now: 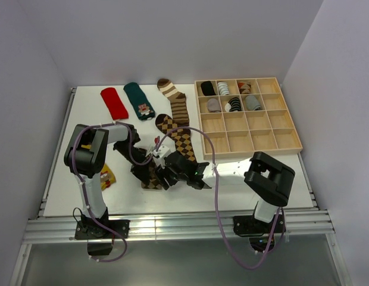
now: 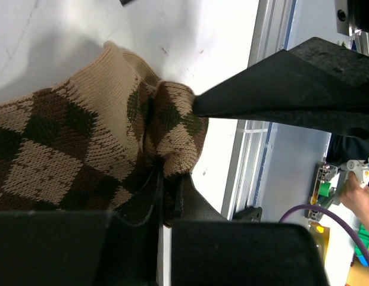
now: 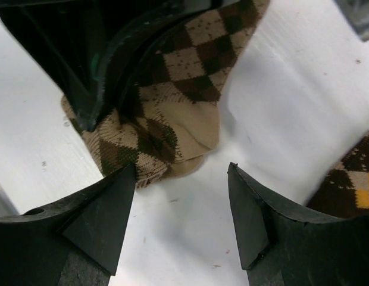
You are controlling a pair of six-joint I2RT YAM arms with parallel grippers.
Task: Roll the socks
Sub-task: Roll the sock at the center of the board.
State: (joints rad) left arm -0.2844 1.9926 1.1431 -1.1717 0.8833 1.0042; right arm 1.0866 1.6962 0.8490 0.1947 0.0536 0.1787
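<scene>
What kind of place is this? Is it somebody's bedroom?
Probably a robot lab booth, not a bedroom: two robot arms bolted to a metal rail, plain white walls around a white table, and a wooden tray for sorting socks.

Mustard sock mostly behind L arm, tray contents visible

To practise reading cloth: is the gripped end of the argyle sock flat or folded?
Folded: the sock doubles over on itself at its end, bunched where the shut left claw pinches it.
</scene>
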